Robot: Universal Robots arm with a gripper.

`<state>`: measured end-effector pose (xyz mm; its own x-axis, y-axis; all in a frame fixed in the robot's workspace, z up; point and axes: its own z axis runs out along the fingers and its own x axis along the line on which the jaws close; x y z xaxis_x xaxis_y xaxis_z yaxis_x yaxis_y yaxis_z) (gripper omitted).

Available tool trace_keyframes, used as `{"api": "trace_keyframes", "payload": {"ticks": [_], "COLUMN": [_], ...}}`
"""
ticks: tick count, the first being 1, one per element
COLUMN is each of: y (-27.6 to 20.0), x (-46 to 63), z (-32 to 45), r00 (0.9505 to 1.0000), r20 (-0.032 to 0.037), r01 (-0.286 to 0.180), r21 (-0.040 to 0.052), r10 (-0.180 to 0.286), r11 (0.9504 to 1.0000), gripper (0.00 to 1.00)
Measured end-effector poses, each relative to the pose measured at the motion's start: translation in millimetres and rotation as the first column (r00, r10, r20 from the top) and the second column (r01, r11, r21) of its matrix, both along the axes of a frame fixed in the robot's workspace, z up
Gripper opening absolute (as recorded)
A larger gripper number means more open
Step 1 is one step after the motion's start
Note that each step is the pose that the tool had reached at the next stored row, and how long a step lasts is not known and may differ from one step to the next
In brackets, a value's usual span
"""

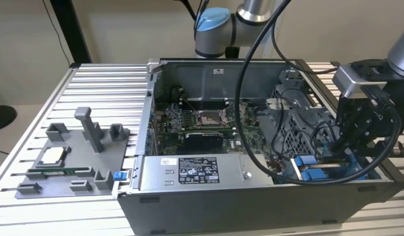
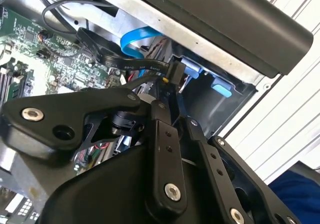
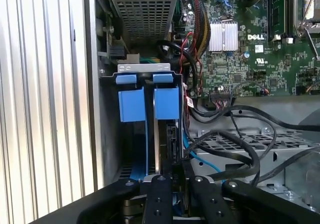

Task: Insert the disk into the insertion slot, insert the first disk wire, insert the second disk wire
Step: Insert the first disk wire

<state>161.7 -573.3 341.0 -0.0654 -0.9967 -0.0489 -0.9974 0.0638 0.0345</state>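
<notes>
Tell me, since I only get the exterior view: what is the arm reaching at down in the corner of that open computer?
Observer: In the second wrist view the gripper is close to a black connector on the end of a flat black wire.
Operator: Is that the only wire there?
Observer: No. The same view shows a bright blue flat cable curling close by that connector.
</notes>
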Motion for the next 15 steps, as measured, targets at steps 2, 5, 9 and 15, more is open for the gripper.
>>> {"api": "trace_keyframes", "payload": {"ticks": [2,5,9,15], "y": [0.0,0.2,0.6,0.6], "x": [0.0,0.0,0.1,0.5], "z": [0.0,-0.4,-3.4,-9.8], "r00": [1.0000,1.0000,1.0000,1.0000], "r20": [-0.0041,-0.0076,-0.0084,-0.0084], "r01": [0.000,0.000,0.000,0.000], "r21": [0.0000,0.0000,-0.0003,-0.0016], "r10": [0.000,0.000,0.000,0.000], "r11": [1.0000,1.0000,1.0000,1.0000], "gripper": [0.00,0.00,0.00,0.00]}}
